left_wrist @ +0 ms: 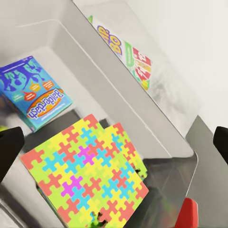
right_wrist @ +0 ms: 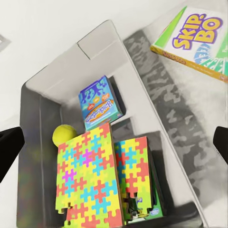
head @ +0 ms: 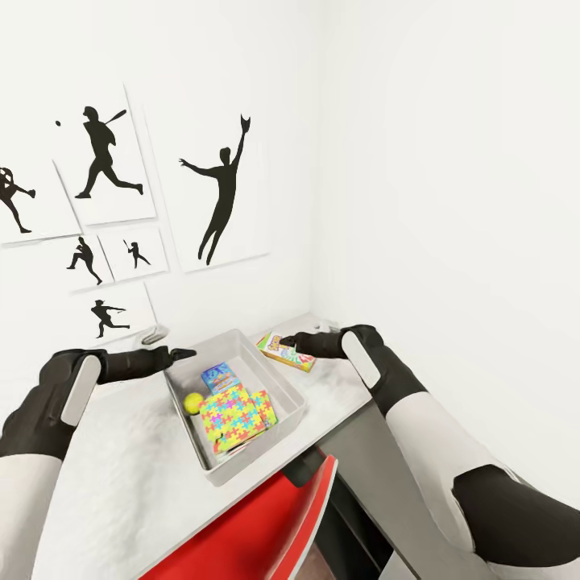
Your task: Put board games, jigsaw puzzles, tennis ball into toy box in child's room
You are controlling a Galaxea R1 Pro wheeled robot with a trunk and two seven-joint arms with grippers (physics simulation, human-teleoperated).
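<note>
I see both claws, left (head: 184, 354) and right (head: 292, 342), spread apart and empty over the worktop (head: 121, 451), puzzles (head: 229, 415), ball (head: 193, 403) and blue game (head: 218, 377) in the box (head: 294, 395), Skip-Bo (head: 278, 348) by its far-corner side.

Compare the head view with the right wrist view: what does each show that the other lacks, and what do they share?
Head view alone: black baseball-player silhouette pictures on the white wall, a red chair back, and both black grippers, left and right, poised over the desk.

Right wrist view alone: the "SKIP-BO" lettering, readable on the green-edged board game box.

Both: the light grey toy box holding a blue board game, a yellow-green tennis ball and two bright jigsaw puzzles.
</note>
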